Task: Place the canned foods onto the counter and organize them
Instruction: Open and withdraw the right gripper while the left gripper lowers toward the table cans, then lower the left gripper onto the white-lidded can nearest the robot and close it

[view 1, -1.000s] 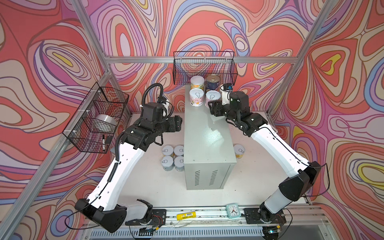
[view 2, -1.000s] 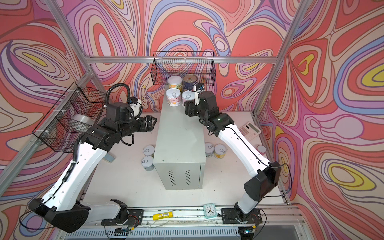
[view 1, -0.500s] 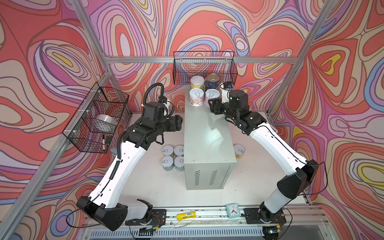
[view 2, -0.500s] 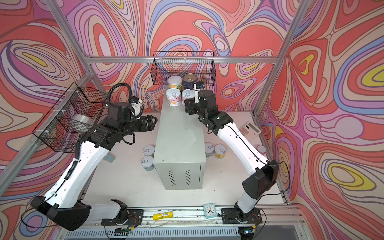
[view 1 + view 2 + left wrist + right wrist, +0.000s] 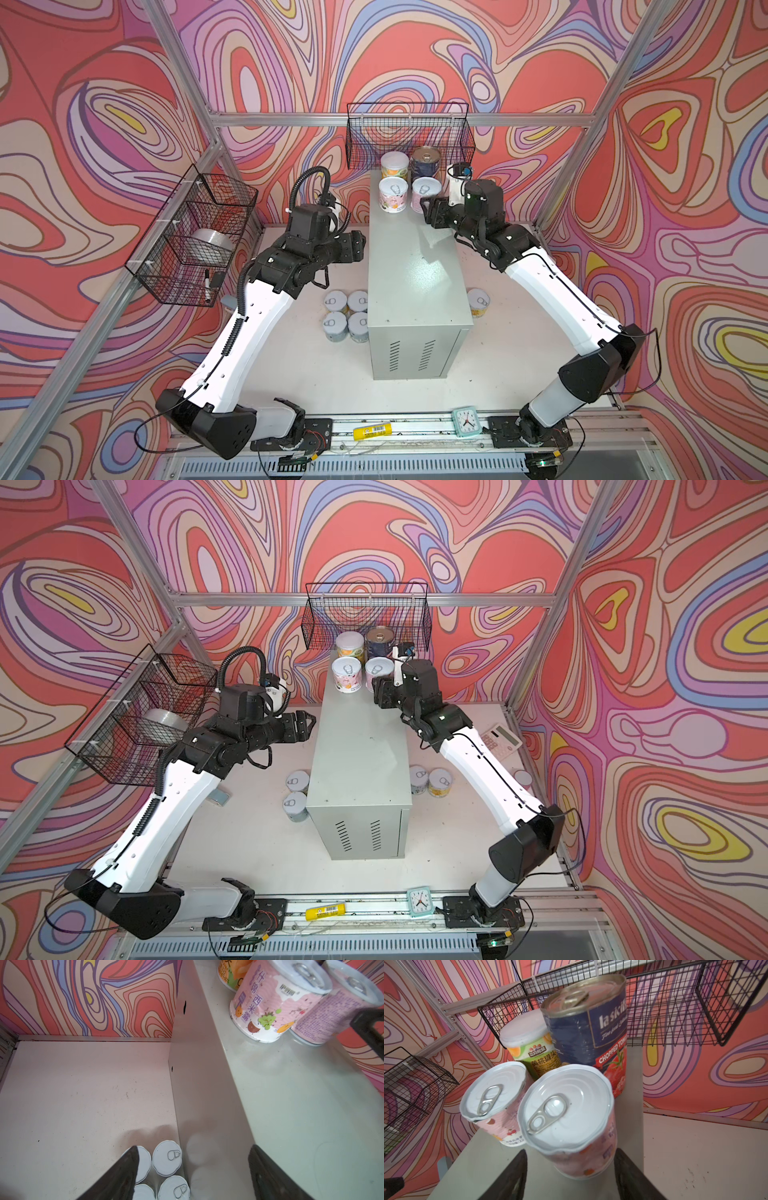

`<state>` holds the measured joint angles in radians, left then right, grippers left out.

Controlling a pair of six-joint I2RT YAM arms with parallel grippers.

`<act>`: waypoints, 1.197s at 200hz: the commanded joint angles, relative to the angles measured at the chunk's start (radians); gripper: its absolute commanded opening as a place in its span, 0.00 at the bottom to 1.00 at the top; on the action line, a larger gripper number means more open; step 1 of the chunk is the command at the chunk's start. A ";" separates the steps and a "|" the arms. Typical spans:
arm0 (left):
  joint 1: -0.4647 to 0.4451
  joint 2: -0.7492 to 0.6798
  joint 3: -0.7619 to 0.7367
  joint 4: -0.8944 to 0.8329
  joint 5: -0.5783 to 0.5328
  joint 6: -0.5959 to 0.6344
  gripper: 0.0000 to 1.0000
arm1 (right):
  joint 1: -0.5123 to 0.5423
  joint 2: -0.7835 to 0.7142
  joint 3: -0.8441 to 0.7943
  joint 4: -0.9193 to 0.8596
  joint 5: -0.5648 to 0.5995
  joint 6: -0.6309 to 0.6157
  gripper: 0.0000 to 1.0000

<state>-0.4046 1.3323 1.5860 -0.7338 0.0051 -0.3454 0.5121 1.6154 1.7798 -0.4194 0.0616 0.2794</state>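
Observation:
The counter (image 5: pixel 415 270) is a tall grey box in both top views. At its far end stand several cans: a white-lidded one (image 5: pixel 395 164), a navy one (image 5: pixel 426 160) and two pink ones (image 5: pixel 392 195) (image 5: pixel 424 193). My right gripper (image 5: pixel 430 212) (image 5: pixel 571 1151) is open, its fingers on either side of the nearer pink can's (image 5: pixel 566 1118) base with gaps on both sides. My left gripper (image 5: pixel 359 249) (image 5: pixel 193 1147) hangs open and empty beside the counter's left wall, above several cans (image 5: pixel 347 313) (image 5: pixel 167 1158) on the tabletop. More cans (image 5: pixel 430 781) stand right of the counter.
A black wire basket (image 5: pixel 409 135) hangs on the back wall just behind the cans. Another basket (image 5: pixel 166 266) on the left wall holds a silver tape roll (image 5: pixel 212 245). A calculator (image 5: pixel 500 737) lies at the right. A yellow tube (image 5: pixel 373 430) and a small clock (image 5: pixel 465 420) rest on the front rail.
My right gripper has edged a little toward the back along the pink can, its jaws slightly narrower. The left arm has hardly moved.

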 commanded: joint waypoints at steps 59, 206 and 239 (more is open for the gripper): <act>0.005 -0.183 -0.312 0.028 -0.165 -0.049 0.85 | -0.066 -0.268 -0.142 -0.227 0.078 0.060 0.75; 0.005 -0.359 -0.845 0.150 -0.116 -0.220 0.91 | -0.225 -0.494 -0.737 -0.108 -0.065 0.229 0.77; 0.005 -0.347 -0.890 0.131 -0.085 -0.263 0.90 | -0.225 -0.489 -0.746 -0.097 -0.084 0.229 0.77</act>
<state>-0.4046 0.9810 0.7254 -0.6189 -0.1055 -0.5529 0.2890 1.1385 1.0485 -0.5499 -0.0013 0.5003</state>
